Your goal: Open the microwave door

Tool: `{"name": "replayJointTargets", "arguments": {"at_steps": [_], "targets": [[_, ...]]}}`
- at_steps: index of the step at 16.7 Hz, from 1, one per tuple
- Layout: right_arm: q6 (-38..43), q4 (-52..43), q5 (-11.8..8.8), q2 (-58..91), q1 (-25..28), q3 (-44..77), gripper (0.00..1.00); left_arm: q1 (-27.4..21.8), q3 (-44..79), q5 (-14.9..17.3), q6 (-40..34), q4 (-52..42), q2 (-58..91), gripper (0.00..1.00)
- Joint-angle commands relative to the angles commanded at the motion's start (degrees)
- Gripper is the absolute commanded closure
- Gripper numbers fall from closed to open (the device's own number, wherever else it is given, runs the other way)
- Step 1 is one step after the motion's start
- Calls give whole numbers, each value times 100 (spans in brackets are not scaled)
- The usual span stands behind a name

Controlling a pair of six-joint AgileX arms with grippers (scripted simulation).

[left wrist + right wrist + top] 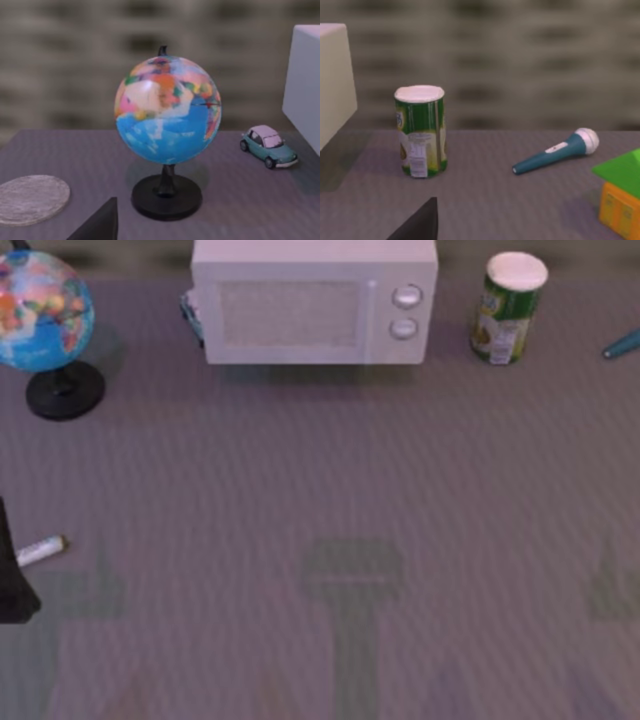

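The white microwave (314, 300) stands at the table's far edge, near the middle. Its door (290, 315), with a speckled grey window, lies flat against the front, left of two round knobs (405, 312). A white side of the microwave (305, 85) shows in the left wrist view, and a corner of the microwave (335, 80) in the right wrist view. My left arm (12, 585) is parked at the table's left edge, far from the door. One dark finger (102, 225) shows, with nothing against its inner face. My right arm is outside the top view; its one visible finger (422, 222) is likewise bare.
A globe (45, 315) on a black stand is at the far left, with a teal toy car (268, 146) beside the microwave. A green can (508, 308) stands right of it. A teal microphone (557, 150), an orange toy house (622, 195), a marker (40, 550) and a grey disc (30, 199) lie around.
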Motion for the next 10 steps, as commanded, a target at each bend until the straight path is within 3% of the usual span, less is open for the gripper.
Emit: {"name": "replayJointTargets", "arguments": {"at_steps": [5, 10], "targets": [[0, 0, 0, 0, 0, 0, 0, -190, 322, -161, -64, -58, 356, 0], [0, 0, 0, 0, 0, 0, 0, -997, 1804, -878, -425, -229, 2150, 0]]}}
